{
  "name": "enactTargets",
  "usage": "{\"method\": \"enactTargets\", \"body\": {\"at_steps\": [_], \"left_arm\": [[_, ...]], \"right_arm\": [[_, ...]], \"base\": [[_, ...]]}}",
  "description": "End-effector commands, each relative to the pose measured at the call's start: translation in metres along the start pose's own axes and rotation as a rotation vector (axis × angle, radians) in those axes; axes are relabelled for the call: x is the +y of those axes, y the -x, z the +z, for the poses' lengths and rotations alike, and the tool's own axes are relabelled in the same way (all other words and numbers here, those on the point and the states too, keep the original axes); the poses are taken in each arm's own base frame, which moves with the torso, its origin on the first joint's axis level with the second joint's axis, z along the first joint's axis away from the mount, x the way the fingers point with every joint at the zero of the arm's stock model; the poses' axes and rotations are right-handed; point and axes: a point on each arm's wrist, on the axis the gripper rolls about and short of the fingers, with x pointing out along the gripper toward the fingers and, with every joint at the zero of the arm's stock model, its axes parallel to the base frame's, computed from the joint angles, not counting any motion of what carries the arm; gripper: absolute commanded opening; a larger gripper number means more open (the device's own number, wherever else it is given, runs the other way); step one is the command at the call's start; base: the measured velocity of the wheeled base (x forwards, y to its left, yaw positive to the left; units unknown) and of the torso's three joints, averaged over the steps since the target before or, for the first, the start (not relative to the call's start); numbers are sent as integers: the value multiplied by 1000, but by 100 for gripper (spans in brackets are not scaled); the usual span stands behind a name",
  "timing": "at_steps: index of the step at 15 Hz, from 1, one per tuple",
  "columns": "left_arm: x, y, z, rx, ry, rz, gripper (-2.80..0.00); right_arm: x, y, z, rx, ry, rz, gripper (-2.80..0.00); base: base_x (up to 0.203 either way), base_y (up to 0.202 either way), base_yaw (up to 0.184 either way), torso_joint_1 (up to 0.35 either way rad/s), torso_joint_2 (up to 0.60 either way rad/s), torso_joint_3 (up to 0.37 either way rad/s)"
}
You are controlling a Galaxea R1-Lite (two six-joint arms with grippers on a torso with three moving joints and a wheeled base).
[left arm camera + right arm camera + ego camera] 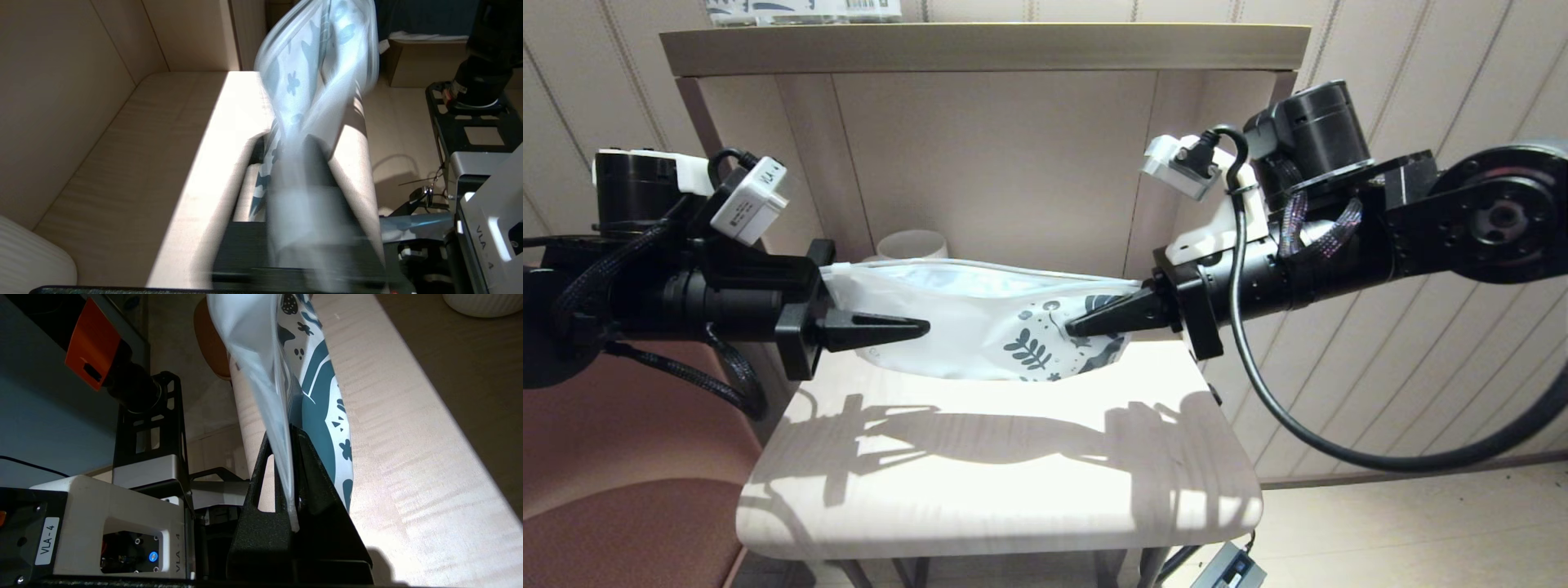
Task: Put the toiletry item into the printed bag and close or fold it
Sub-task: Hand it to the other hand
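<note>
The long, translucent white leaf-printed plastic pouch (980, 327) hangs above the pale wooden table (1013, 482), pinched between left gripper (919, 328) and right gripper (1072, 328).

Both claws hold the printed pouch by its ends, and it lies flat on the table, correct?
Not quite. The left claw and right claw do grip the printed pouch by its ends, but the head view shows it hanging above the table, not lying flat.

Both arms are matte black. The left gripper (915, 328) and right gripper (1078, 325) end in tapered, pointed black fingers (322, 498). Behind the fingers sit white camera housings with black cables; braided sleeving wraps the wiring. White body panels read "VLA-4".
</note>
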Motion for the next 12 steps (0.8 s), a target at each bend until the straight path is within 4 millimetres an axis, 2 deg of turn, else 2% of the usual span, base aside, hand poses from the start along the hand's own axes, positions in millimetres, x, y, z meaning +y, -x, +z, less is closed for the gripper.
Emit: {"method": "enactTargets", "body": {"at_steps": [1,7,12], "left_arm": [[-1,-2,1,-6,-6,-13,-280],[-4,-2,-5,0,12,-20,-280],[-6,-3,-13,13,46,-25,-280]], "right_arm": [[0,0,0,1,0,6,-280],[0,-1,-2,7,-3,-1,-280],[-1,3,-5,39,7,-87,-280]], "base": [[0,0,0,0,0,0],[0,0,0,0,0,0],[0,0,0,0,0,0]]}}
